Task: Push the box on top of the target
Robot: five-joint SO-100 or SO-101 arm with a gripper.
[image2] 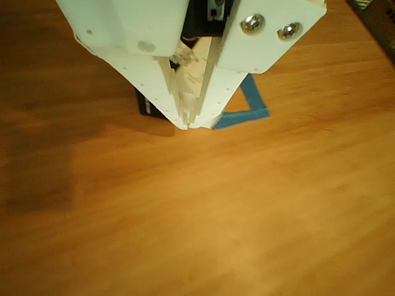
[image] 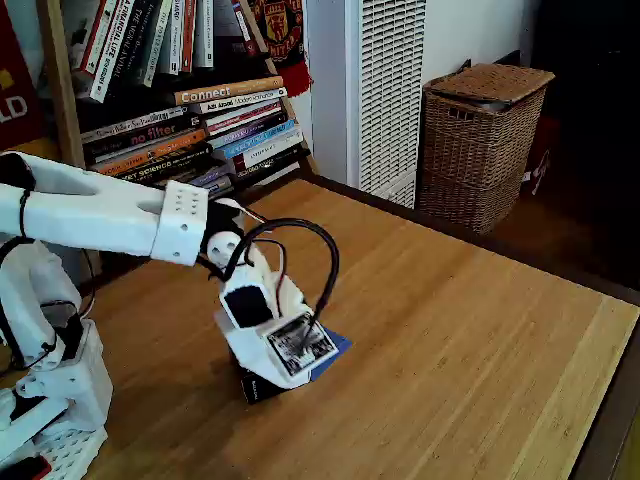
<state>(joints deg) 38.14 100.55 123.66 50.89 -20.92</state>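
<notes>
A: Start with the biggest thing; what do you see?

B: A wooden table [image: 470,330] by a bookshelf [image: 180,90] and a wicker basket [image: 483,140]; the white arm [image: 90,215] reaches out over it.

A: And its gripper?

B: In the other view the gripper [image2: 192,123] points down, fingers drawn almost together with only a thin slit between them, tips at the tabletop; nothing is pinched.

A: The box?

B: The box [image2: 148,106] sits behind the fingers, mostly hidden; a dark edge shows left of them.

A: The target?

B: The target [image2: 252,106] shows a blue corner just right of the fingertips; whether the box overlaps it, I cannot tell.
</notes>
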